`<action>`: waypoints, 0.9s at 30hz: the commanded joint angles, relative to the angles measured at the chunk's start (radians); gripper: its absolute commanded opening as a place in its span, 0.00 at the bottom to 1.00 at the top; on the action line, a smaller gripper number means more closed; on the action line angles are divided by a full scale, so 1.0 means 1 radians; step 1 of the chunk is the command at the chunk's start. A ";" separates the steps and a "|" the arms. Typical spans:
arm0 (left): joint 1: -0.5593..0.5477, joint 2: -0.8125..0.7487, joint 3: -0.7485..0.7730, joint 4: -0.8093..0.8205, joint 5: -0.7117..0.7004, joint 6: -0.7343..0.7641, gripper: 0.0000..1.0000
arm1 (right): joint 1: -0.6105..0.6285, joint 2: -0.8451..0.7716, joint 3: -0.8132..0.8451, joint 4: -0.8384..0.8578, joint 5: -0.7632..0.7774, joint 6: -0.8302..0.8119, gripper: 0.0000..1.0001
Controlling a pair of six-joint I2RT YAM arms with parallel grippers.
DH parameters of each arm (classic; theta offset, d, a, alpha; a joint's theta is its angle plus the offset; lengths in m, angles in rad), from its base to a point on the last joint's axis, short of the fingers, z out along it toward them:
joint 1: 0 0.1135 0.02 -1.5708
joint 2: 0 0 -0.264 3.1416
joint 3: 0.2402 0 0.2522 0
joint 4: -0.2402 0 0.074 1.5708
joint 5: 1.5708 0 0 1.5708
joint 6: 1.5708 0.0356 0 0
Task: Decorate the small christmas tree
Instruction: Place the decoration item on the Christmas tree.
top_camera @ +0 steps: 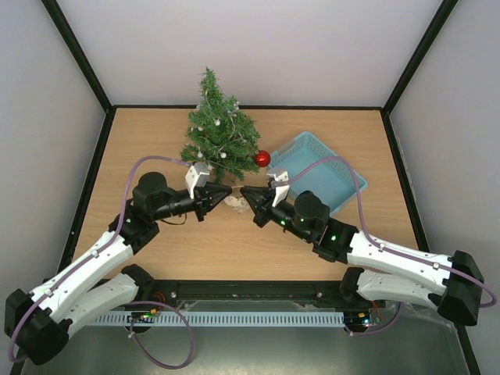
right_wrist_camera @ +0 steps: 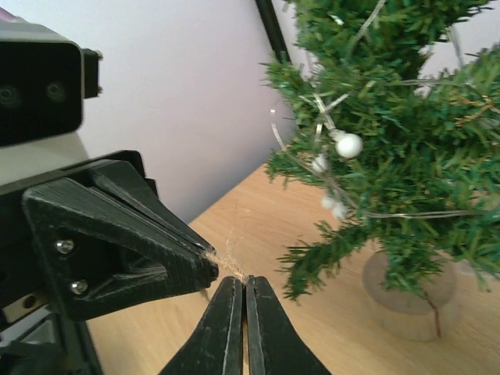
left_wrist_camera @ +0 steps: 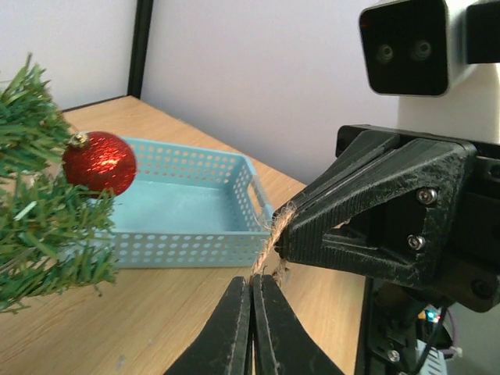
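Status: small dark green artificial christmas tree [top_camera: 219, 133] stands at 12 o'clock on wooden tabletop [top_camera: 156, 250]; white beads [right_wrist_camera: 349, 144] and red glitter bauble [top_camera: 262, 158] are hung. left end effector [top_camera: 226, 190] and right end effector [top_camera: 244, 190] both pinch frayed jute twine [left_wrist_camera: 273, 226] at tree's 6 o'clock. Twine unhung; judged midway.

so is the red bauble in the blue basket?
No, the red bauble hangs on a branch of the small christmas tree, outside the blue basket.

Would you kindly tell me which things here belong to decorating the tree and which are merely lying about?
Job in hand: small christmas tree; red bauble hanging on it; twine, pinched by left gripper and right gripper.
Lying about: blue basket beside the tree.
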 commanded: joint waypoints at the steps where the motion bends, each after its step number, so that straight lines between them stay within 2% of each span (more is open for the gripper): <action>1: 0.000 0.050 0.043 0.019 -0.101 -0.002 0.02 | -0.051 0.040 0.014 0.002 0.024 -0.037 0.02; 10: 0.005 0.122 0.049 0.084 -0.208 -0.019 0.02 | -0.122 0.141 0.062 0.030 0.007 -0.087 0.02; 27: 0.062 0.206 0.107 0.106 -0.278 -0.020 0.02 | -0.192 0.279 0.173 0.054 -0.021 -0.131 0.02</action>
